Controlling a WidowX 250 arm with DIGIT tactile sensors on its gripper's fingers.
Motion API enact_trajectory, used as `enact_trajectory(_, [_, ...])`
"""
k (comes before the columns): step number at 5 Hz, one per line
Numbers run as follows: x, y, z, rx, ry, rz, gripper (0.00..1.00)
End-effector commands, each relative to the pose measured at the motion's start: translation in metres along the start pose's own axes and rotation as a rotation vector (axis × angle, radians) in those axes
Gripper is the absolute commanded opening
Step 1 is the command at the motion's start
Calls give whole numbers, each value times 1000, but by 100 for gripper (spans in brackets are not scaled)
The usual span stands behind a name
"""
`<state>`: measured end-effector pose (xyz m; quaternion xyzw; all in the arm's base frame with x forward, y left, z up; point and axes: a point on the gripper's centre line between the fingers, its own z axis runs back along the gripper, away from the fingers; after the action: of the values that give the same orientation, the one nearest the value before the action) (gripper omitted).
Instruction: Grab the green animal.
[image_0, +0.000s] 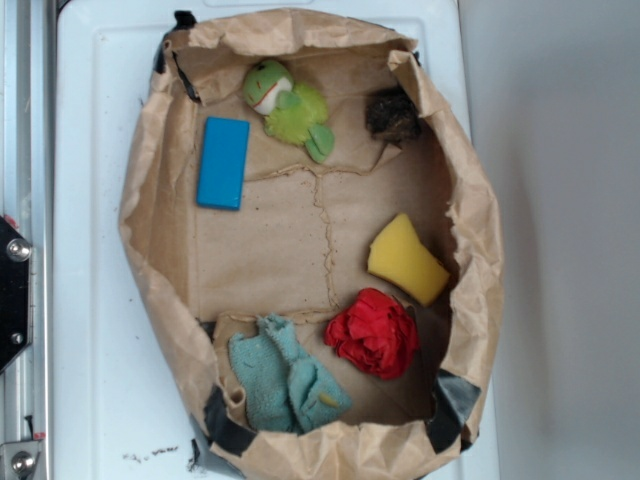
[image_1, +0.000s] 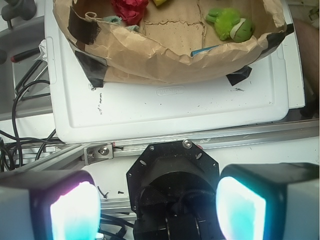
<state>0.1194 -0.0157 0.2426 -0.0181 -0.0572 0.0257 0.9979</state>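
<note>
The green animal (image_0: 286, 104), a lime-green plush frog with a white-and-red mouth, lies at the back of the brown paper bag tray (image_0: 160, 260). In the wrist view the green animal (image_1: 231, 24) shows at the top right, inside the paper wall (image_1: 165, 60). My gripper (image_1: 157, 207) is open, its two glowing pads (image_1: 75, 212) far apart with nothing between them. It hangs well outside the tray, over the robot's black base (image_1: 172, 175). The gripper is out of the exterior view.
Inside the tray lie a blue block (image_0: 223, 162), a dark fuzzy lump (image_0: 392, 116), a yellow sponge (image_0: 407, 259), a red fabric bundle (image_0: 373, 333) and a teal terry cloth (image_0: 283, 377). The tray rests on a white board (image_1: 175, 107). Cables (image_1: 25, 130) run at the left.
</note>
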Motion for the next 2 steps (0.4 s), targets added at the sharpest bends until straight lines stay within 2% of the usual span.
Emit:
enact_trajectory(1, [0,0,0,0,0,0,100])
enact_trajectory(2, [40,7,-10,-27,14,91,100])
